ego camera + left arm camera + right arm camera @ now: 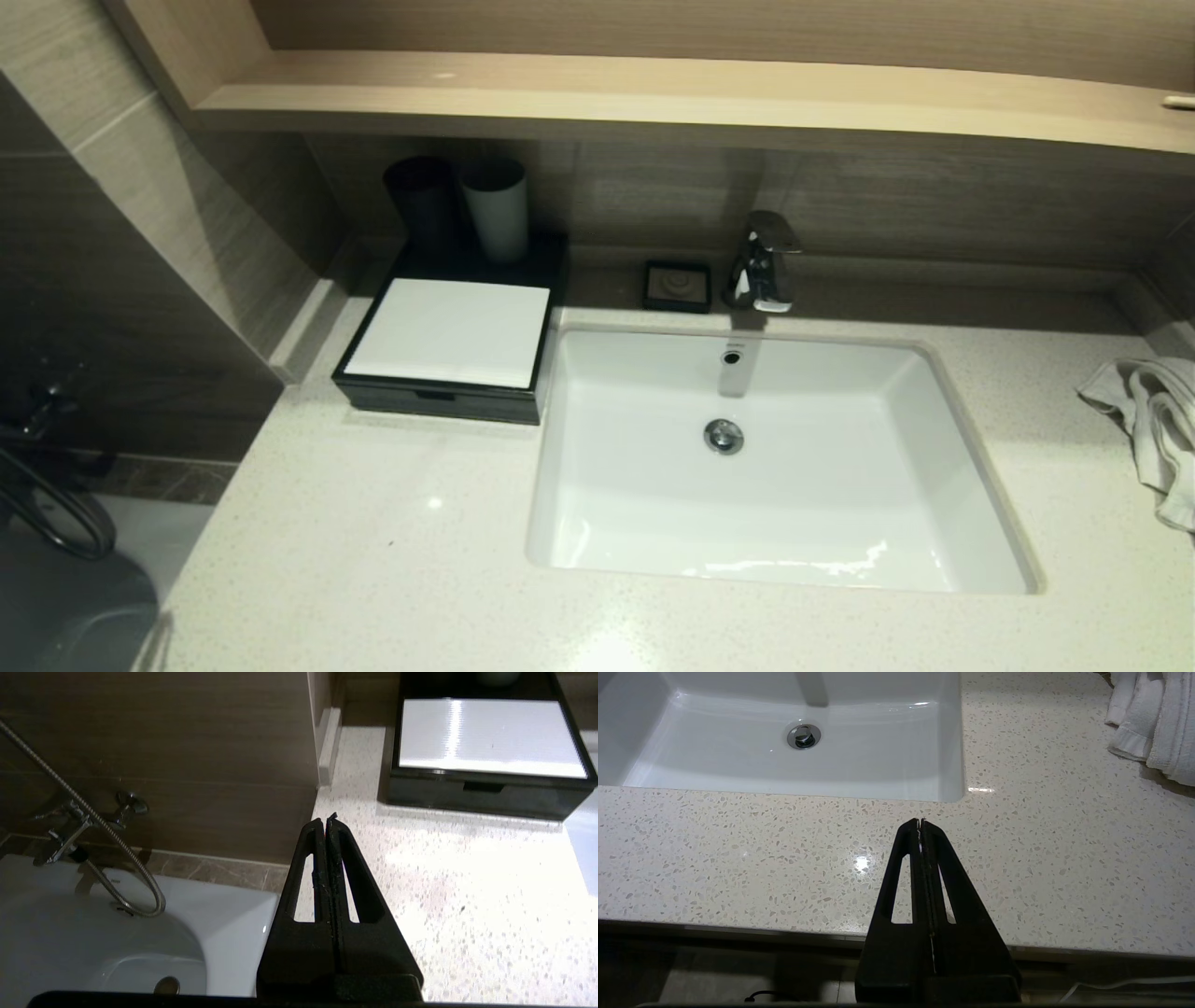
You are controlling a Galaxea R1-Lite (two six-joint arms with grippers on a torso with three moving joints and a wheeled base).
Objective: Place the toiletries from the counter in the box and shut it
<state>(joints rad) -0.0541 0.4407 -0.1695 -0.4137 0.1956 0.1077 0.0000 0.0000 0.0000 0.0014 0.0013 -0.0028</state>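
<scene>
A black box with a flat white lid [450,331] sits closed on the counter to the left of the sink; it also shows in the left wrist view [490,737]. No loose toiletries show on the counter. My left gripper [326,820] is shut and empty, held over the counter's left edge, short of the box. My right gripper [920,822] is shut and empty over the counter's front edge, in front of the sink. Only the tip of my left gripper shows in the head view.
A white sink [775,560] with a chrome tap [764,261] fills the middle. A black cup [422,201] and a grey cup [497,210] stand on the back of the box. A small black dish [677,285] sits by the tap. A white towel [1153,420] lies at right. A bathtub [93,933] lies left of the counter.
</scene>
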